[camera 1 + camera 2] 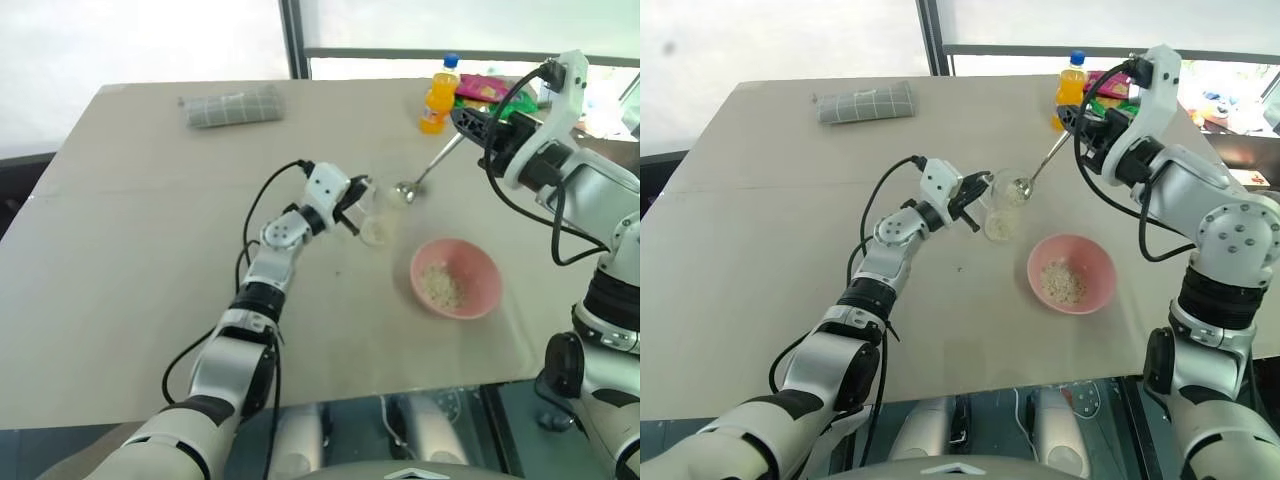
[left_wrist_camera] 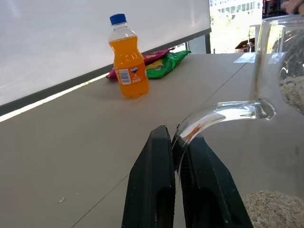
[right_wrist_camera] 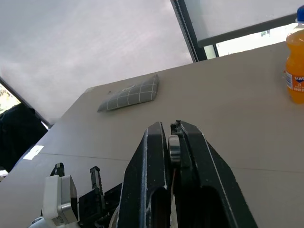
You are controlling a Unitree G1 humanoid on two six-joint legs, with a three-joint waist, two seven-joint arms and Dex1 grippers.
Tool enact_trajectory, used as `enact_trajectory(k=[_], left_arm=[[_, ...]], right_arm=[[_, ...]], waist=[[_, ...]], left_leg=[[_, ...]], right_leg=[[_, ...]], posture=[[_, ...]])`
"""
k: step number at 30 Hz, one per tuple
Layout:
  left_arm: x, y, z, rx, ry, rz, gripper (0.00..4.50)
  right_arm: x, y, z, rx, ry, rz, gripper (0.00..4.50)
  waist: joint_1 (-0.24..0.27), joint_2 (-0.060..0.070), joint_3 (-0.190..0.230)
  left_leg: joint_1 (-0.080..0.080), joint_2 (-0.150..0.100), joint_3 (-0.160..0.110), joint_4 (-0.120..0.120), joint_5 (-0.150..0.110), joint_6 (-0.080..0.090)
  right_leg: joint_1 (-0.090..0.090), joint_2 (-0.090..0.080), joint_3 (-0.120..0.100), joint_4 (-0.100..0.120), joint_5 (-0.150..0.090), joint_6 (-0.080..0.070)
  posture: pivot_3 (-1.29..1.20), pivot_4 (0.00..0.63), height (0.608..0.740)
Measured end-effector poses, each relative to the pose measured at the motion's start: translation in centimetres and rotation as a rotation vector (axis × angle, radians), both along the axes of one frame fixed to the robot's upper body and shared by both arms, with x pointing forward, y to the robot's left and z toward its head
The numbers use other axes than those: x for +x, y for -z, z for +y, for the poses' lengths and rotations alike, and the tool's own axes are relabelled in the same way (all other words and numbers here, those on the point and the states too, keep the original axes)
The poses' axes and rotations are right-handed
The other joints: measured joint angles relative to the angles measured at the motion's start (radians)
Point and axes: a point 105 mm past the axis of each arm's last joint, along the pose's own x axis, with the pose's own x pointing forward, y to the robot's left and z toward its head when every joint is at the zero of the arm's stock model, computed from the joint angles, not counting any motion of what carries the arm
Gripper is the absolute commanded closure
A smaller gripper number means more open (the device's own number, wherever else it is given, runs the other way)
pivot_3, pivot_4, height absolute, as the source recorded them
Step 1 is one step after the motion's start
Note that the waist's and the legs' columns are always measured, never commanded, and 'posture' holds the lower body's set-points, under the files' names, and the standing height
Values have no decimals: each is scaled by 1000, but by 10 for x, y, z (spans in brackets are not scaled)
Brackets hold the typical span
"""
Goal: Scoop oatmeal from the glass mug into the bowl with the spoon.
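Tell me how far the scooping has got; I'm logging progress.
Partly done: the pink bowl already holds a heap of oatmeal. In hand: the left gripper is shut on the glass mug handle, and the right gripper holds the spoon over the mug. Left: oatmeal still lies in the mug's bottom.
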Motion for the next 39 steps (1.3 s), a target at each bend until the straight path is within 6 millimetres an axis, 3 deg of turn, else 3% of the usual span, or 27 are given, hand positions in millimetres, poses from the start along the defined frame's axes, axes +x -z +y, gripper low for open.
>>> enact_trajectory(k=[22, 32, 39], left_arm=[[0, 1, -2, -2, 6, 4, 4467], [0, 1, -1, 0, 8, 4, 4467], [0, 0, -1, -4, 8, 5, 4467]], right_arm=[[9, 13, -4, 72, 36, 76, 4500], [13, 17, -19, 284, 91, 192, 4500], [9, 40, -27, 471, 122, 329, 4500]], waist=[[1, 0, 0], [0, 0, 0], [0, 0, 0]], left_leg=[[0, 0, 0, 0, 0, 0], [0, 0, 0, 0, 0, 0], [0, 0, 0, 0, 0, 0]], right_leg=[[0, 0, 0, 0, 0, 0], [0, 0, 0, 0, 0, 0], [0, 0, 0, 0, 0, 0]], posture=[[0, 150, 740], [0, 150, 740], [0, 150, 740]])
